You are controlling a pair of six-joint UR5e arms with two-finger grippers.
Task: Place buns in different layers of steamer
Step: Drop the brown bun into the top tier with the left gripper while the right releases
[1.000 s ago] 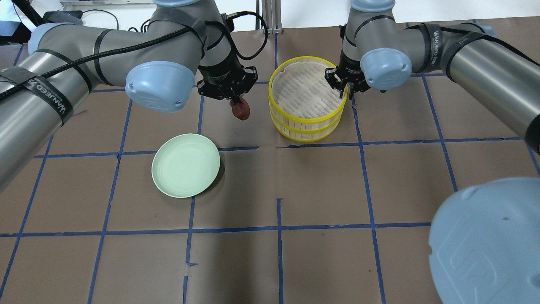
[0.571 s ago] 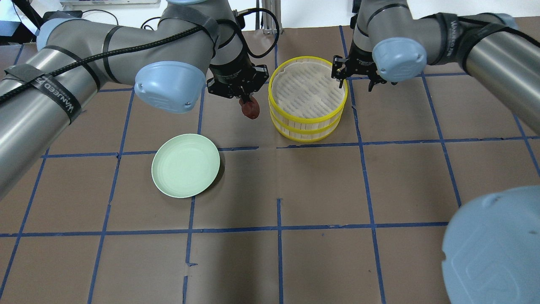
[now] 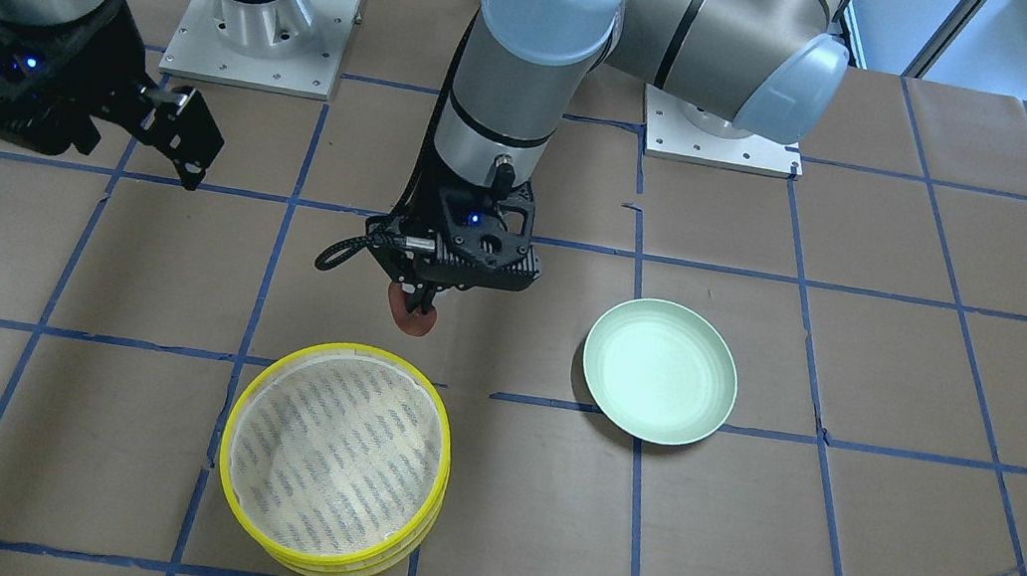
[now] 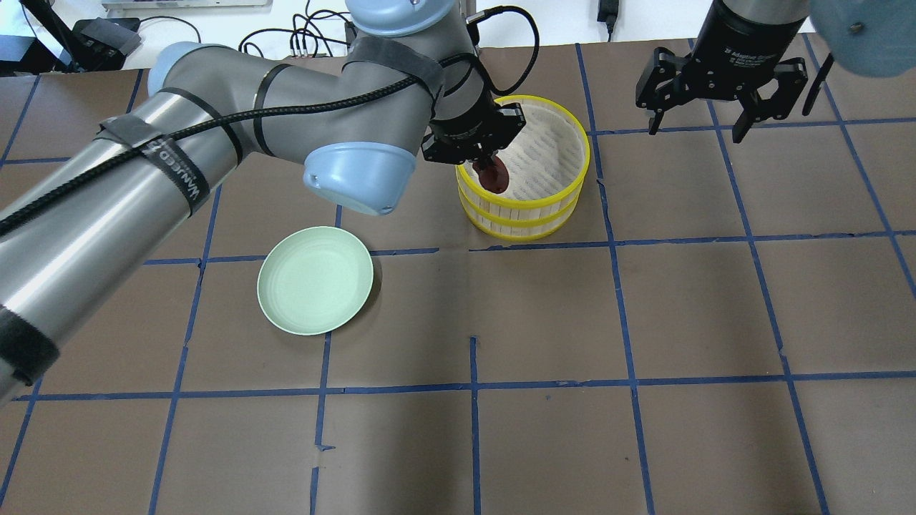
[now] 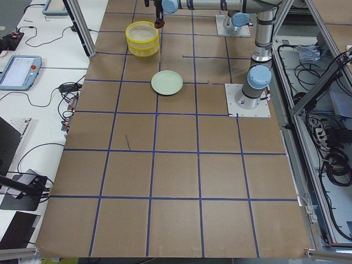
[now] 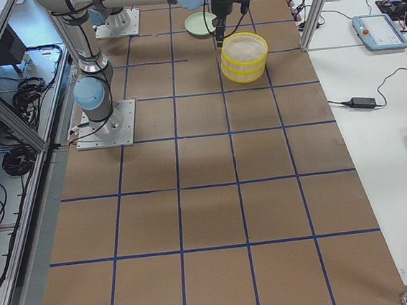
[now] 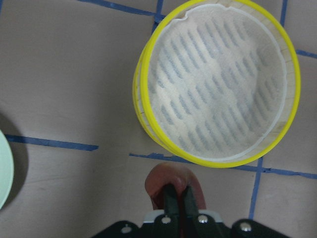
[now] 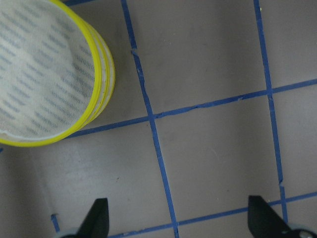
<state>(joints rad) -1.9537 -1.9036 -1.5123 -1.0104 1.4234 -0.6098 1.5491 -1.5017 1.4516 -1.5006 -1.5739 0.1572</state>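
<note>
My left gripper [image 4: 488, 169] is shut on the dark reddish-brown bun [image 4: 495, 179] and holds it in the air. In the left wrist view the bun [image 7: 168, 179] hangs just outside the steamer's yellow rim [image 7: 148, 124]. The front view shows the bun [image 3: 410, 317] on the robot's side of the steamer [image 3: 239, 420]. The steamer [image 4: 533, 206] is a stack of two trays, and its top mesh floor is bare. My right gripper [image 4: 698, 129] is open and empty, up and to the right of the steamer. The off-white bun is not in view.
An empty pale green plate [image 4: 315, 280] lies on the brown table to the left of the steamer, but to its right in the front view [image 3: 660, 371]. The right wrist view shows the steamer's rim [image 8: 96, 94] at its left and table with blue tape lines.
My left gripper has carried the brown bun rightward to the steamer's edge. My right gripper has left the steamer's far right rim and moved up and to the right, with its fingers spread wide.
</note>
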